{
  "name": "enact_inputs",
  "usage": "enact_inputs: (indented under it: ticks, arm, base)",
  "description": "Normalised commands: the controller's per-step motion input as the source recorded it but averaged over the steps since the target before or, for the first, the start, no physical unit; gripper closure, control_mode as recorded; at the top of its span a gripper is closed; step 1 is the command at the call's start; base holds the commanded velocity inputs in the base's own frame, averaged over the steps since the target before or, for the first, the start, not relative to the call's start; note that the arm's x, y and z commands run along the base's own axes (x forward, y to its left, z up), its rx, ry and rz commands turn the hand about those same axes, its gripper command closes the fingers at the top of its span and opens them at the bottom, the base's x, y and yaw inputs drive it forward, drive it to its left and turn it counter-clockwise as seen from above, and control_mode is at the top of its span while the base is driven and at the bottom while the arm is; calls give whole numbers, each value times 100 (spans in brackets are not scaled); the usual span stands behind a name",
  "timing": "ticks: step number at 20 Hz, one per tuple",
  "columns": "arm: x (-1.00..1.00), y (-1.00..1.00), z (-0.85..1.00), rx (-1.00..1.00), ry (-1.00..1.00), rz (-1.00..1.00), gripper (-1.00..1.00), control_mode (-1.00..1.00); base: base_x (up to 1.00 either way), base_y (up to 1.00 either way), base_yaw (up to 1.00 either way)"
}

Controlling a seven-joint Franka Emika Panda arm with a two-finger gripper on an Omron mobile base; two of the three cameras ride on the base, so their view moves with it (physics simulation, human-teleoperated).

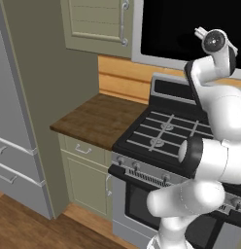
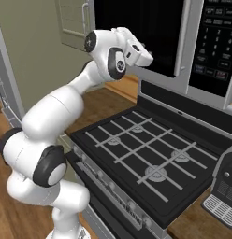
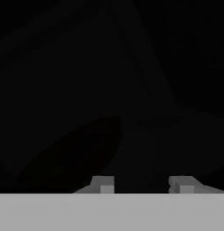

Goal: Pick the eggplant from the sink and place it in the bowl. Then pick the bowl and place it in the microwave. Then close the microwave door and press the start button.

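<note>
while raised | arm [image 2: 66, 107] bent, hand [image 3: 143, 184] facing microwave door [image 2: 136, 32]

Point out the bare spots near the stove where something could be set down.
The wooden counter left of the stove, bordered by wall and backsplash, is bare. The stove grates are bare too. Right of the stove is crowded: a dark appliance sits on that counter.

Microwave door [image 2: 136, 32] shut, black-windowed.
</note>
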Motion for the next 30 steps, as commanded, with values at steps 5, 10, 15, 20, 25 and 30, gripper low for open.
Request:
enact_inputs:
  ticks: [5, 10, 15, 20, 25, 30]
  arm:
    - [34, -10, -10, 3, -17, 3, -100, -100]
    - [-90, 0, 21, 0, -1, 0, -100, -100]
    - [-100, 0, 36, 0, 3, 0, -100, -100]
    - [-88, 2, 21, 0, 11, 3, -100, -100]
    - [-79, 10, 1, -3, 14, 9, 100, -100]
    - [-96, 7, 0, -19, 0, 8, 100, -100]
  base:
    - [0, 0, 0]
    - [0, 0, 0]
    - [0, 0, 0]
    - [0, 0, 0]
    - [0, 0, 0]
    - [0, 0, 0]
